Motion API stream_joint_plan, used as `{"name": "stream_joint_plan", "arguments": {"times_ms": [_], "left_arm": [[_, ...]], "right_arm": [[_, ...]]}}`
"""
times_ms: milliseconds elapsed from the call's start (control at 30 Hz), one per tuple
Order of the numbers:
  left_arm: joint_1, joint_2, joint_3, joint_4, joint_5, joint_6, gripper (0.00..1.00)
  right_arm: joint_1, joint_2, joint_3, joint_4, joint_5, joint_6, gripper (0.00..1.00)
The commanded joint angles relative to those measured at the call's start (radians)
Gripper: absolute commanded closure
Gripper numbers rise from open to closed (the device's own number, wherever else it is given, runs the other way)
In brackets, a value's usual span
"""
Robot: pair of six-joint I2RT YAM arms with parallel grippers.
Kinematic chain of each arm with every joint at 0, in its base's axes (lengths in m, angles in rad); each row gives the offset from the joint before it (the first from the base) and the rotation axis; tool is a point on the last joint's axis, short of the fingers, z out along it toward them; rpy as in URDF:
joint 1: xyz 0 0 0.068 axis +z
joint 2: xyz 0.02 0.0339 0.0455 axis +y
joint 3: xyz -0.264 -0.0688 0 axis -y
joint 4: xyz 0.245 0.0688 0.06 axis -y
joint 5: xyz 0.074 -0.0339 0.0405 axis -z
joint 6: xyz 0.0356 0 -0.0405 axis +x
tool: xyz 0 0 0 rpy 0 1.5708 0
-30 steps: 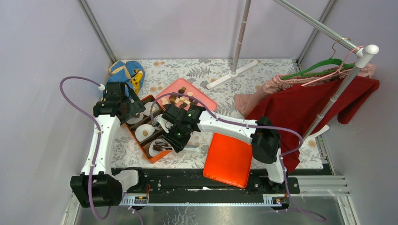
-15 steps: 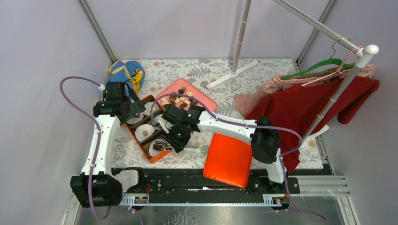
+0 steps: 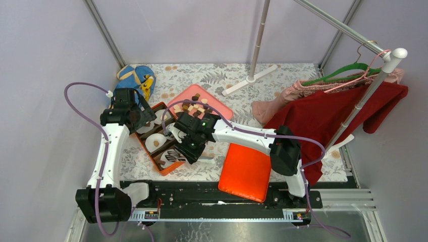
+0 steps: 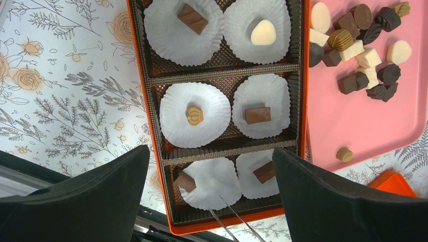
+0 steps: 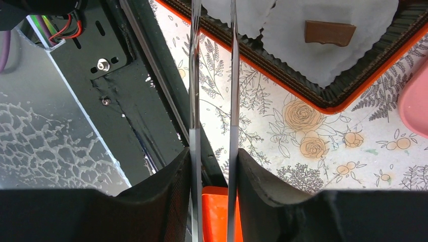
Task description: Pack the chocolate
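My right tool [image 5: 213,156] is pinched on the tweezers [image 5: 195,75] over the 6 o'clock liners [image 4: 207,176] of the orange box [image 4: 222,73], left tool [image 4: 211,166] gaping empty, so I'd lift clear before swinging to the loose chocolate [image 4: 352,50] on the pink tray [image 4: 353,126] at 1 o'clock.

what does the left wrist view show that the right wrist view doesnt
Only the left wrist view: all six white paper cup liners, each holding one chocolate, the loose dark, brown and cream chocolates on the pink plastic tray, and the open left claw.
Only the right wrist view: the right claw shut on the thin metal tweezers, and the black base rail.
Both: the orange cardboard box, the floral tablecloth, the tweezers' blades and some of the tray.
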Motion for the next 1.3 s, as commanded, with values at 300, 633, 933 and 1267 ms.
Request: {"name": "stream_joint_plan", "arguments": {"times_ms": [300,633,933,1267], "left_arm": [[-0.005,-0.003,0.01,-0.001,-0.019,-0.002,0.01],[-0.005,-0.009,0.012,-0.002,-0.025,-0.002,0.01],[-0.005,-0.012,0.021,-0.008,-0.051,-0.013,0.01],[-0.003,-0.011,0.047,-0.015,-0.033,-0.025,0.01]], "right_arm": [[-0.008,-0.158,0.014,0.108,0.101,0.022,0.69],[-0.011,-0.045,0.123,0.027,0.028,0.021,0.65],[-0.008,-0.008,0.146,0.011,0.062,0.009,0.64],[-0.223,-0.23,-0.036,0.105,0.202,0.07,0.64]]}}
